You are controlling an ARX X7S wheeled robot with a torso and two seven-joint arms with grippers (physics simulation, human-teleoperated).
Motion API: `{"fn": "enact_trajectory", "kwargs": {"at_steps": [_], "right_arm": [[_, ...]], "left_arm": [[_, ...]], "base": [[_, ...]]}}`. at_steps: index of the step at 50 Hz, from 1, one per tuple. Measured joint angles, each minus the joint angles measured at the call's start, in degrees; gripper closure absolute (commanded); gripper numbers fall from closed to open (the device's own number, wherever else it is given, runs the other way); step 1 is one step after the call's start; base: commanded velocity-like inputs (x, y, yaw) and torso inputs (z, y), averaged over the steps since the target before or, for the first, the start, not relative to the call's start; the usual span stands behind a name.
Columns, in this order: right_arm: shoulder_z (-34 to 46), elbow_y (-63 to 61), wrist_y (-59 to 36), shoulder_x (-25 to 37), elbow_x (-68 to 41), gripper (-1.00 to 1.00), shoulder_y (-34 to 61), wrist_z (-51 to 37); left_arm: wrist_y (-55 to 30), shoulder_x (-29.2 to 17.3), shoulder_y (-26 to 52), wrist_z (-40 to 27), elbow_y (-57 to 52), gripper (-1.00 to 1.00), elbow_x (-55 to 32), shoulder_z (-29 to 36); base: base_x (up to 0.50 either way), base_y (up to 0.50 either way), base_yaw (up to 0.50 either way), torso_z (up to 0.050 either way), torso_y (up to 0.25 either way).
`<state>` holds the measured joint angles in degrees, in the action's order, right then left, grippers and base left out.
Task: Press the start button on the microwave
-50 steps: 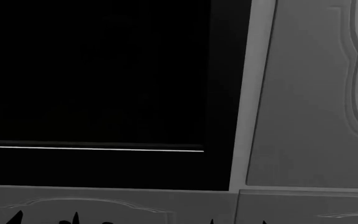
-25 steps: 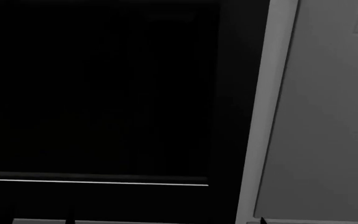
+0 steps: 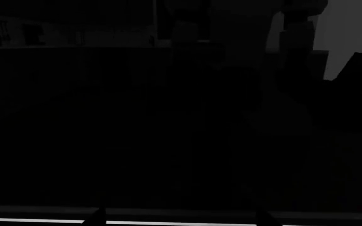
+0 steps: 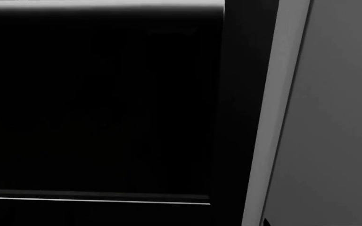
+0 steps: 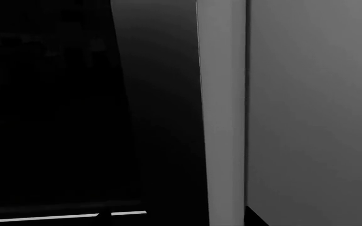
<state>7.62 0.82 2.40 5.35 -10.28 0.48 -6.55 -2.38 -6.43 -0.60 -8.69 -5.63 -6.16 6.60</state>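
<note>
The microwave [image 4: 93,103] fills most of the head view: a dark glossy door with a thin bright line [image 4: 93,200] low down and a plain black side strip [image 4: 241,117]. No button shows on it. In the left wrist view the door [image 3: 137,132] is close ahead, and my left gripper [image 3: 179,221] shows only two dark fingertips [image 3: 94,217], set wide apart. In the right wrist view my right gripper [image 5: 181,219] faces the side strip [image 5: 162,117], its fingertips [image 5: 105,215] apart. One dark tip [image 4: 266,222] shows at the head view's lower edge.
A light grey upright frame [image 4: 282,117] borders the microwave on the right, with a grey cabinet panel [image 4: 338,132] beyond it. Both also show in the right wrist view: the frame [image 5: 222,117] and the panel [image 5: 313,117].
The head view has risen: the bright line moved down the picture, the lower cabinet panels left view, and the door's top edge appeared. Most fingertips dropped out of the head view.
</note>
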Motion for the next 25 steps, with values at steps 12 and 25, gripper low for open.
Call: {"fn": "enact_trajectory", "kwargs": {"at_steps": [12,25], "right_arm": [[0.26,-6.49,-2.18,1.26,0.39,-1.00,-0.30,-2.80],[1.25,-25.84,-13.00,4.05,5.35,-1.00,1.70,-8.24]], "left_arm": [[-0.09,-0.65,0.06,-0.77,-0.29,-1.00,-0.52,0.70],[0.13,-1.19,0.54,-1.26,-0.04,-1.00,-0.95,1.60]], "base": [[0.00,0.00,0.00,0.000,0.000],[0.00,0.00,0.00,0.000,0.000]]}}
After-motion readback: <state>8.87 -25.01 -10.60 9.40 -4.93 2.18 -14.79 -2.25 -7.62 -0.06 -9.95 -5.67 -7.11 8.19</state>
